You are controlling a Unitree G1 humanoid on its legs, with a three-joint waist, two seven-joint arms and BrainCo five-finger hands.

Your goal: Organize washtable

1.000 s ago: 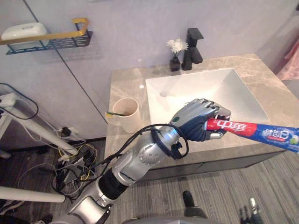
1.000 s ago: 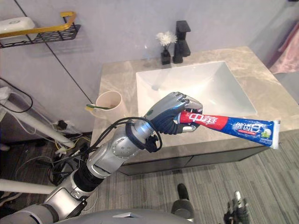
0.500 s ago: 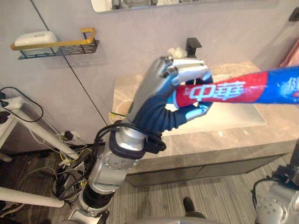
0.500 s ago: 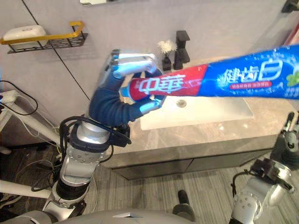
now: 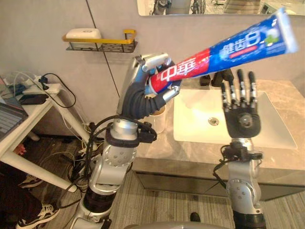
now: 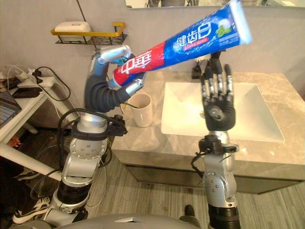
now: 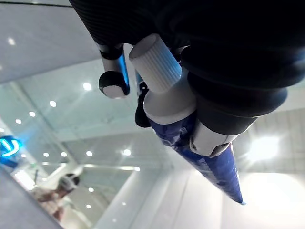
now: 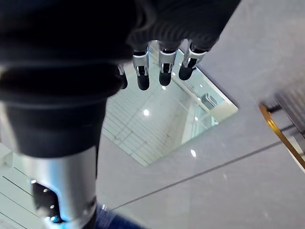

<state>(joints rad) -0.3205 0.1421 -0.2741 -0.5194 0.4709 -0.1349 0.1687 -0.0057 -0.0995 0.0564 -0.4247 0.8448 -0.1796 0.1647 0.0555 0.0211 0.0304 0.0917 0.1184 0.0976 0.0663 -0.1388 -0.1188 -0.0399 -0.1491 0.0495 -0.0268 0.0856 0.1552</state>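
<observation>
**Toothpaste tube held aloft at washtable**

The marble counter (image 5: 190, 153) carries a white sink (image 5: 195, 119). A red-and-blue toothpaste tube (image 5: 228, 48) slants up in the air, its cap end gripped in the left hand (image 5: 143, 86), fingers and thumb curled round it. The right hand (image 5: 242, 119) stands upright before the sink, fingers straight, slightly spread, empty. A beige cup (image 6: 142, 109) stands on the counter just beside the sink

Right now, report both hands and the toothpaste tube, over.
Left hand shut on red-and-blue toothpaste tube, held high. Right hand open, upright, apart from tube. Beige cup beside white sink.
</observation>
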